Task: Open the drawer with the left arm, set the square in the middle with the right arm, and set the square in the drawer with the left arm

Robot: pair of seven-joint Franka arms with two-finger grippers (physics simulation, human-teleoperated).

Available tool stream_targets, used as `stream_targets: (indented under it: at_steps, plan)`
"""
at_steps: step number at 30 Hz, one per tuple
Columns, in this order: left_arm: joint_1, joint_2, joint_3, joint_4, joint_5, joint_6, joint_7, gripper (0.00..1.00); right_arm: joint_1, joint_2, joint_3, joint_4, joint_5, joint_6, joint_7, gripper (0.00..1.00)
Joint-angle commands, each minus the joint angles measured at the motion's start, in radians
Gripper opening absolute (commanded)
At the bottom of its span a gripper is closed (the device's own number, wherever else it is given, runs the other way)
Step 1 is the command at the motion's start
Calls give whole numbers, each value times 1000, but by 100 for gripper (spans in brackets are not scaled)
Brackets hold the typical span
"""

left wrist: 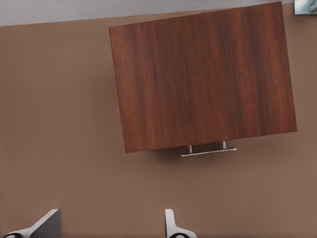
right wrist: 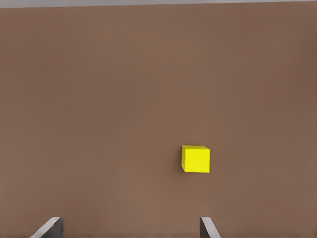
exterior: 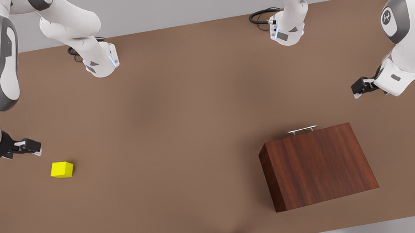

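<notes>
Brown desk (exterior: pixel 189 107) carries the shut drawer (exterior: pixel 302 130) at right, left claw (exterior: pixel 361 88) open facing its handle, and the square (exterior: pixel 62 169) at left, right claw (exterior: pixel 27 147) open beside it, ready.

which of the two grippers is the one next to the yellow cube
The right gripper, at the front view's left, open and close beside the cube. The left gripper hangs open near the cabinet.
</notes>
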Motion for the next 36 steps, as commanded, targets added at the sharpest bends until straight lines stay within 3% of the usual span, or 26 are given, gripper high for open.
stream_targets:
  at_steps: [1, 4, 5, 7, 11, 15, 18, 23, 24, 36]
  plan:
    - [0, -1, 0, -1, -1, 5, -15, 100, -12, -3, 2, -10, 6, 36, 21, 100]
    - [-3, -13, -1, -23, -4, 19, -208, 100, -78, 46, -4, -3, -5, 25, 9, 100]
    - [-11, -43, -1, -92, -13, 86, -308, 100, -87, 43, -6, -30, -5, 37, 9, 100]
    - [-25, -136, -3, -257, -36, 220, -558, 100, -103, -54, -9, -266, -6, 221, 10, 100]
    - [-80, -274, -1, -629, -93, 637, -1061, 100, -97, -49, -55, -397, -11, 329, 6, 100]
    - [-84, -301, -3, -810, -95, 919, -1413, 100, -91, -14, -127, -526, -35, 468, -28, 100]
    - [-84, -289, -1, -815, -277, 953, -1500, 100, -84, 38, -150, -532, -109, 505, -78, 100]
    - [-104, -263, -3, -889, -289, 1100, -1631, 100, -89, 78, -150, -605, -159, 675, -65, 100]
    - [-121, -258, -8, -912, -289, 1146, -1680, 100, -94, 104, -150, -634, -143, 758, -65, 100]
    - [-146, -206, -29, -1005, -297, 1326, -2051, 100, -141, 209, -141, -593, 126, 781, -302, 100]
